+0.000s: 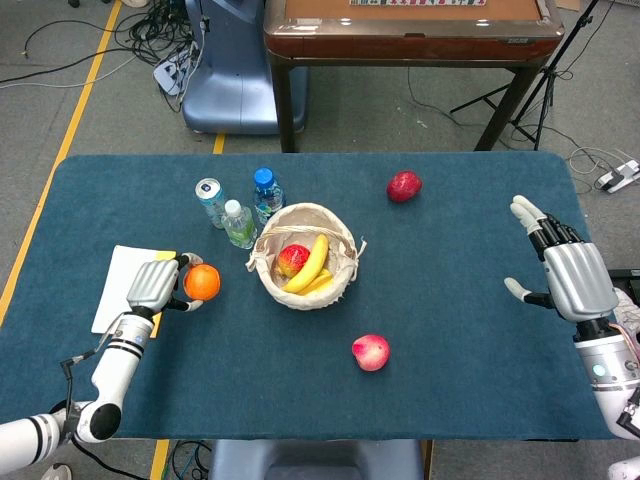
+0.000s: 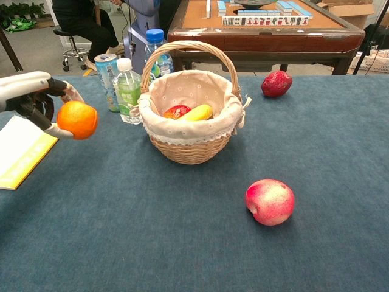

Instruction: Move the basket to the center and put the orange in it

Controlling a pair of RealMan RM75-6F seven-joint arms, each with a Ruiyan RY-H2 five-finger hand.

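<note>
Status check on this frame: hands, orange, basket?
Left hand holds orange, lifted. Right hand open, idle. Basket centered; bottles beside the path.

The wicker basket (image 2: 191, 148) with a cloth lining and upright hoop handle stands mid-bench (image 2: 182, 243), holding fruit. The round orange (image 2: 77, 120) is held off the bench, left of the basket.

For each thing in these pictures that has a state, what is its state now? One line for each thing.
orange: held by the left hand, lifted off the table
left hand: grips the orange
right hand: holds nothing, fingers apart
basket: upright, holds a banana and a red fruit
can: upright
blue-capped bottle: upright, capped
white-capped bottle: upright, capped
</note>
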